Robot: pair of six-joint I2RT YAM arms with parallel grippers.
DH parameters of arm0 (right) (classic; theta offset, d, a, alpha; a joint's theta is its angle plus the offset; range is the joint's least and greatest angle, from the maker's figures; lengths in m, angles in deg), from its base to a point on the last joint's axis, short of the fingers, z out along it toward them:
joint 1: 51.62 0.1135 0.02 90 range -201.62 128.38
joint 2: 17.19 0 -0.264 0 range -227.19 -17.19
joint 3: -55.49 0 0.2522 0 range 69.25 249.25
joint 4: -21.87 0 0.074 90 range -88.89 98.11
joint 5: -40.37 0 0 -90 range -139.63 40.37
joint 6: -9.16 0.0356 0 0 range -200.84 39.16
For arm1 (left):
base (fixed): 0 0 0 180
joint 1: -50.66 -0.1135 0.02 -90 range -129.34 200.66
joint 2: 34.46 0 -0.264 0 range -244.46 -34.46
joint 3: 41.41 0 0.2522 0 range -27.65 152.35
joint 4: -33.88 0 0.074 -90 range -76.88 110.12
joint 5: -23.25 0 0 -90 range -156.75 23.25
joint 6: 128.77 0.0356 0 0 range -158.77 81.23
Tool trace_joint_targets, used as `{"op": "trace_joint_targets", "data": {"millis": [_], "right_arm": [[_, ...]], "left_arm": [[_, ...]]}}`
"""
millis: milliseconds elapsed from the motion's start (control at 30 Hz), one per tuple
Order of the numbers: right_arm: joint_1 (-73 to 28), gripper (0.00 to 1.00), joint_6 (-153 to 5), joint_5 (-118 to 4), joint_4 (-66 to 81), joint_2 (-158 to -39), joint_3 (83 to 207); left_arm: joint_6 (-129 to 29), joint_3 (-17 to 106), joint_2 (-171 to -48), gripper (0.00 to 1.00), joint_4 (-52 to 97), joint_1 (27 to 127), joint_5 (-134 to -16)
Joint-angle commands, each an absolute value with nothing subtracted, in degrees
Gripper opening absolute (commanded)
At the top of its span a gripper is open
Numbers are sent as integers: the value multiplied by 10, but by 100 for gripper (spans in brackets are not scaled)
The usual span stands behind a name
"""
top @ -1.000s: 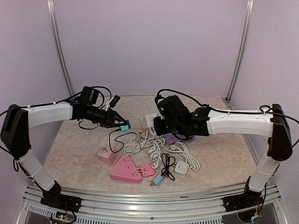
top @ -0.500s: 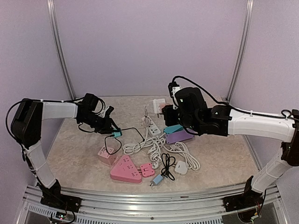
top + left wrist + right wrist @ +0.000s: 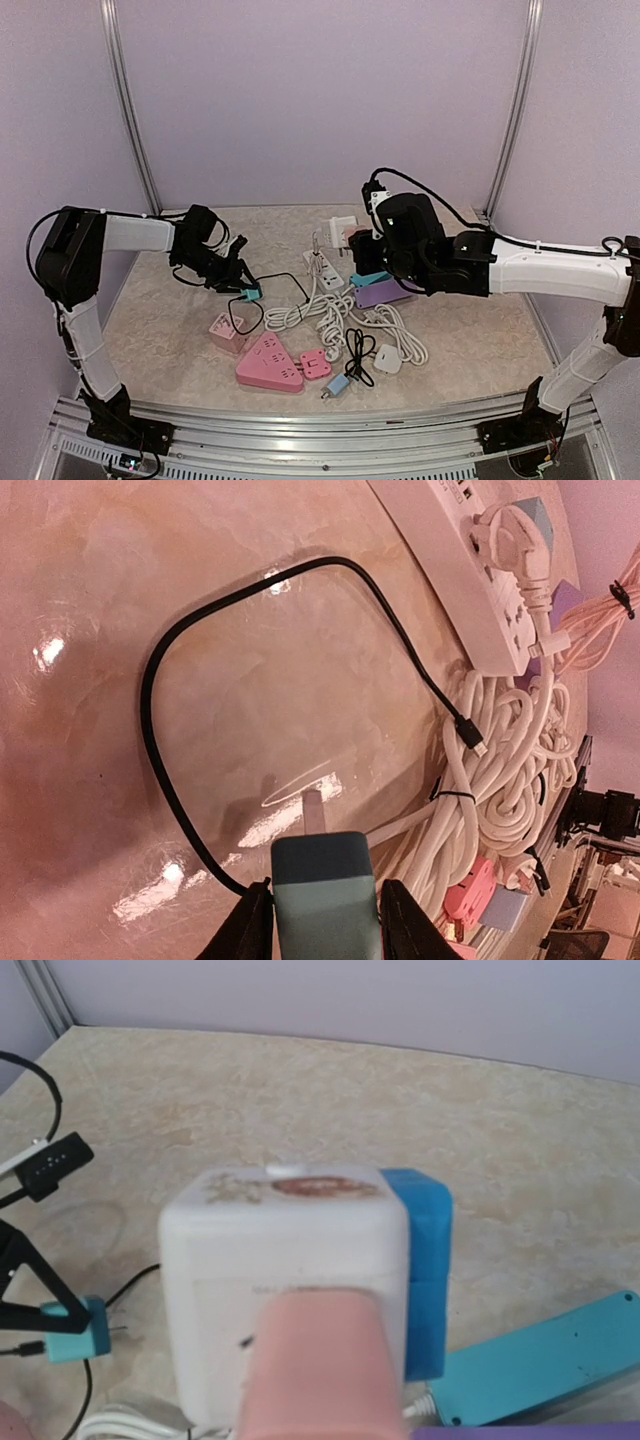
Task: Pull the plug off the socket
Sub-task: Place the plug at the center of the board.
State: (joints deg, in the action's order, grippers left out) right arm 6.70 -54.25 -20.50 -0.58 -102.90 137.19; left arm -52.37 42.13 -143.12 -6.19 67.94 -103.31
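My left gripper (image 3: 243, 288) is shut on a teal plug (image 3: 250, 294) and holds it low over the table at the left. In the left wrist view the teal plug (image 3: 322, 885) sits between the fingers (image 3: 248, 932), with its metal prong pointing out and its black cable (image 3: 160, 740) looping away. My right gripper (image 3: 355, 248) holds a white cube socket (image 3: 342, 228) raised above the table's middle. In the right wrist view the white cube socket (image 3: 285, 1270) carries a blue plug (image 3: 425, 1260) on its right side and a pink plug (image 3: 315, 1370) on its near face. The right fingers are out of view.
A white power strip (image 3: 322, 268) lies beside coiled white cords (image 3: 320, 315). Teal (image 3: 372, 277) and purple (image 3: 385, 293) strips lie under the right arm. A pink triangular socket (image 3: 268, 362), a pink cube (image 3: 228, 333) and small plugs lie near the front.
The teal plug has come apart from the white cube. My left gripper moved left and down with the plug, and my right gripper lifted the cube up and back.
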Motion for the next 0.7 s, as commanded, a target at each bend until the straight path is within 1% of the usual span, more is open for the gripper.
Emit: {"op": "trace_joint_targets", "data": {"millis": [0,33,133,267,400,467,500,533,667], "right_arm": [[64,0,-545,-203,41,-1008,1369],[63,0,-545,-203,41,-1009,1369],[64,0,-546,-205,42,-1010,1369],[64,0,-545,-206,42,-1010,1367],[64,0,-548,-205,46,-1005,1362],[64,0,-549,-208,50,-1002,1358],[62,0,-554,-223,66,-997,1347],[61,0,-556,-233,76,-993,1340],[48,0,-568,-304,133,-976,1304]], "left_arm": [[-514,435,-1438,43,-78,676,-1027],[-512,435,-1438,48,-78,676,-1027],[-510,435,-1437,54,-79,677,-1026],[-509,435,-1436,59,-79,677,-1024],[-503,434,-1426,69,-74,679,-1016],[-498,432,-1417,71,-71,680,-1005],[-492,427,-1397,76,-64,679,-989],[-490,424,-1388,78,-59,680,-984],[-472,402,-1337,80,-19,681,-995]]}}
